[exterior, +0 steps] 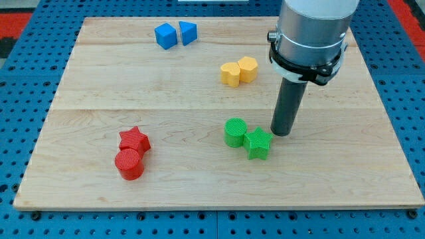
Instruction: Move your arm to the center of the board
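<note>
1. My tip (281, 133) rests on the wooden counter (99, 166), right of the board's middle, just beside the green star (258, 143) at its upper right.
2. There is no hand on this arm (only the dark rod), so nothing opens, closes or grips.
3. The green cylinder (234, 131) touches the green star on its left.
4. Toward the view's top, two yellow blocks (239, 71) sit touching, left of the arm's grey body.
5. Two blue blocks (176, 34) stand side by side near the top edge.
6. At lower left, the red star (134, 140) touches the red cylinder (129, 163) below it.
</note>
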{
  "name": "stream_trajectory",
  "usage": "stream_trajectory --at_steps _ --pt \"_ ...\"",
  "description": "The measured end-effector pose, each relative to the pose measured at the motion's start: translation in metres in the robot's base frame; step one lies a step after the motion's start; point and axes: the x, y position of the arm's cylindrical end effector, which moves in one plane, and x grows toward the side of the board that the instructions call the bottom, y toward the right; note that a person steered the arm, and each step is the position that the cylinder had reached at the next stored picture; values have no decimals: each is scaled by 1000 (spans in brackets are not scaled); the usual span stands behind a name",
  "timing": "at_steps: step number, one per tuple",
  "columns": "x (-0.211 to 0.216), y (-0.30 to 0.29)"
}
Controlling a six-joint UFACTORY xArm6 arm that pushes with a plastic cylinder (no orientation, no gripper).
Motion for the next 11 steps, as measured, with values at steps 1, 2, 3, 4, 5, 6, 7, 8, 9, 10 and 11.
stream_trajectory --at_steps 1,2,3,4,5,6,7,8,9,10,11 --pt "0 0" --pt "-4 5" --pt "-4 11" --pt "-7 7" --pt "-9 9" --pt "-12 16" --pt "-67 36" --pt "-110 33" --pt "-165 33" --pt "-204 4" --pt "-234 28"
